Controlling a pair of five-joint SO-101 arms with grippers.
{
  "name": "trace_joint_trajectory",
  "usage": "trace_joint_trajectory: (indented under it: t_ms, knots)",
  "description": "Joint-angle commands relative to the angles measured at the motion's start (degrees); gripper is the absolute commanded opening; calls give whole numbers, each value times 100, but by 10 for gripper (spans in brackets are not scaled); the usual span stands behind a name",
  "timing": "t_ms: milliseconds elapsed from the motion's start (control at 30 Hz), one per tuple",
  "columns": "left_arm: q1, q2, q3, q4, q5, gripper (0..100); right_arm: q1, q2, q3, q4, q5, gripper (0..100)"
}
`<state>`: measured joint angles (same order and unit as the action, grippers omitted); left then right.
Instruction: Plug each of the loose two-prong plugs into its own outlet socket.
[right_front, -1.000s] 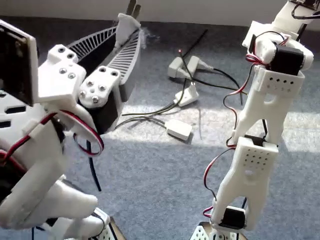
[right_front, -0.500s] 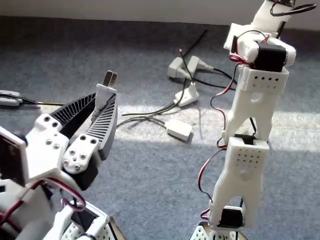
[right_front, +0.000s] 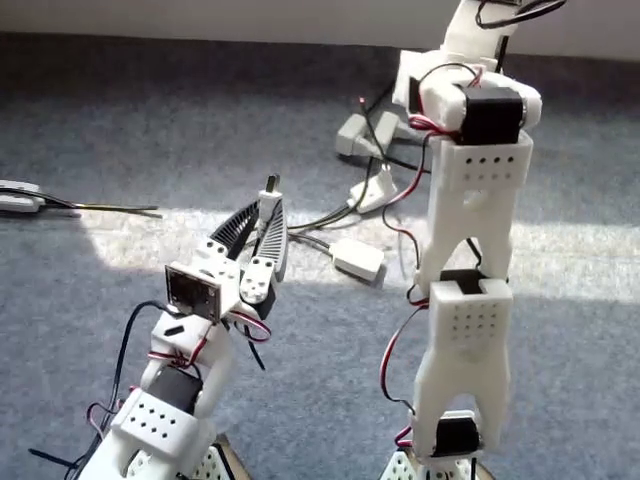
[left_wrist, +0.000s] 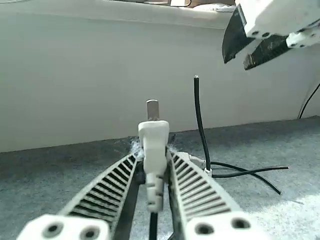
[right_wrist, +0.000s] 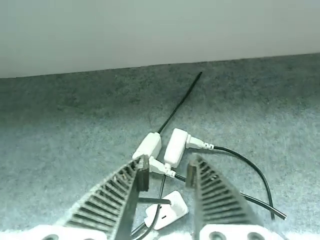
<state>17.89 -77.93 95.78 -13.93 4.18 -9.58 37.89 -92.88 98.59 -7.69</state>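
Observation:
My left gripper (right_front: 268, 212) is shut on a white two-prong plug (left_wrist: 153, 142), held above the carpet with its metal prongs (left_wrist: 152, 107) pointing away from the arm; its black cable hangs down between the fingers. Several white cable ends lie on the grey carpet: a pair side by side (right_front: 366, 132), one below them (right_front: 372, 190), and a flat block (right_front: 357, 258) nearest the held plug. My right gripper (right_wrist: 166, 175) hangs open above the pair (right_wrist: 161, 142), with a third piece (right_wrist: 166, 212) lower between its fingers.
The tall right arm (right_front: 470, 200) stands right of the cable ends, with red and black wires along it. Black cables (right_front: 300, 225) run across the carpet. Another white piece with a cable (right_front: 15, 196) lies far left. A pale wall (right_wrist: 150, 30) closes the back.
My left arm has drawn back and come down, carrying the plug from the upper left toward the middle of the carpet. The right arm has swung leftward over the pair of cable ends.

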Motion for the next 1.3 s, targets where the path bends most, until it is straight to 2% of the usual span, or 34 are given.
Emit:
trace_joint_trajectory:
  t_ms: [0,200,367,467,533,600,667,1100,1267]
  knots:
    - [-31,629,-101,-316,44,7,-321,-734,-145,251,-26,73]
    - [620,1402,-330,-316,18,7,-1209,-1042,963,242,-26,69]
    - [470,2220,-664,-343,18,7,-1868,-1543,2035,251,53,69]
    - [224,2615,-752,-844,44,7,-2105,-1982,3248,268,369,68]
    - [127,2818,-690,-1389,62,7,-1974,-2281,4567,154,378,39]
    - [145,2967,-620,-1811,62,7,-1912,-2475,5587,-453,334,4]
    - [198,3064,-611,-2066,62,7,-1842,-2633,6070,-778,343,9]
    - [462,3670,-831,-2092,35,7,-1833,-3697,6246,-927,527,9]
    - [435,4145,-1059,-2119,35,7,-2114,-4004,6308,-831,659,9]
